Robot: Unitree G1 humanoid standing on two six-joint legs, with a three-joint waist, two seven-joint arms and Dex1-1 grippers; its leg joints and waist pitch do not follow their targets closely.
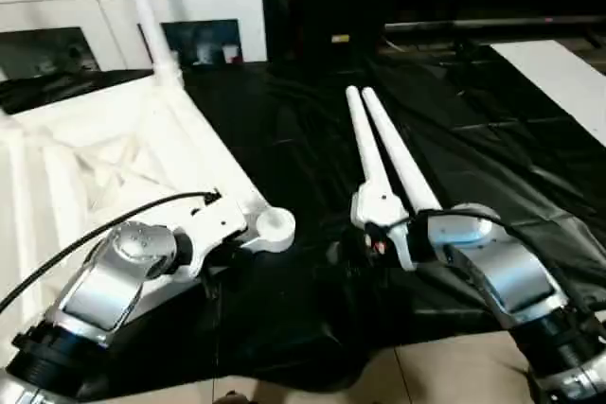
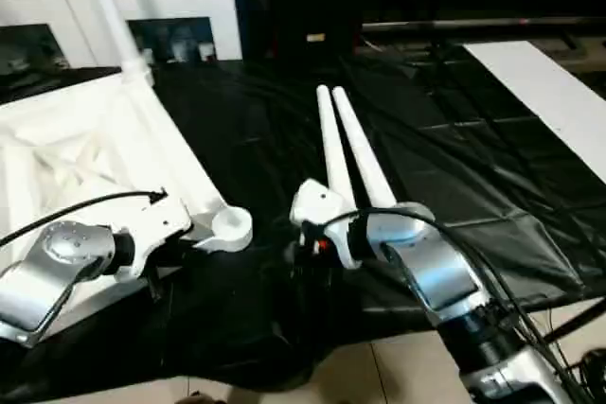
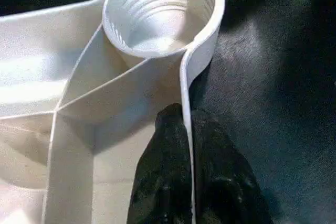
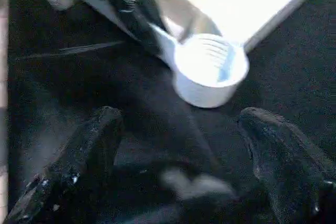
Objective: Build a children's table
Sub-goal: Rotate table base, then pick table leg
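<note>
My left arm reaches in low over the black sheet, its left end effector pinching the raised rim of the upturned tabletop, one finger on each side of the thin wall, just short of the round corner socket. My right arm angles inward, its right end effector spread wide and holding nothing, facing that same socket. Two loose legs lie side by side just beyond it. A third leg stands up from the far corner.
</note>
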